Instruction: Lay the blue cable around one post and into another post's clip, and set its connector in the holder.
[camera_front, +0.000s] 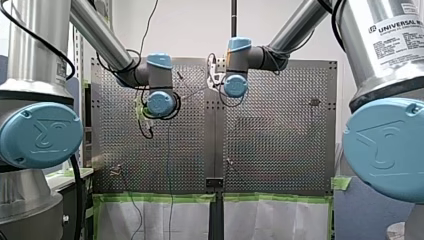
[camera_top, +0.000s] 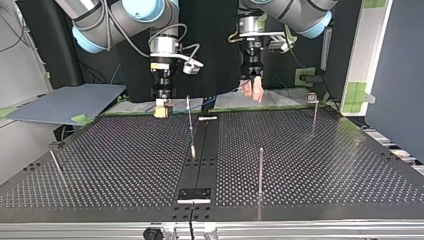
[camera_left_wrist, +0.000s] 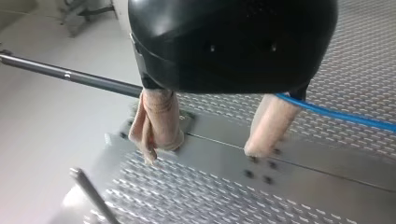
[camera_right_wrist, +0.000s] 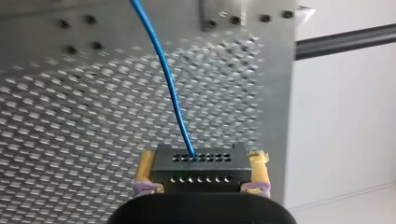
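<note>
In the right wrist view my right gripper (camera_right_wrist: 201, 184) is shut on a black multi-pin connector (camera_right_wrist: 201, 167). The blue cable (camera_right_wrist: 164, 74) runs out of the connector and ahead over the perforated table. In the top view this gripper (camera_top: 161, 109) hangs at the table's far edge, left of centre. My left gripper (camera_left_wrist: 210, 144) stands open, with nothing between its beige padded fingers (camera_left_wrist: 159, 119). The blue cable (camera_left_wrist: 341, 115) passes just in front of one finger. In the top view my left gripper (camera_top: 253, 91) is over the far edge, right of centre.
Thin metal posts stand on the table in the top view: one (camera_top: 260, 170) near the front, one with a clip head (camera_top: 312, 107) at the far right, one (camera_top: 190, 120) in the middle. A short leaning pin (camera_top: 56, 162) is at the left. A black holder plate (camera_top: 195, 195) sits at the near edge.
</note>
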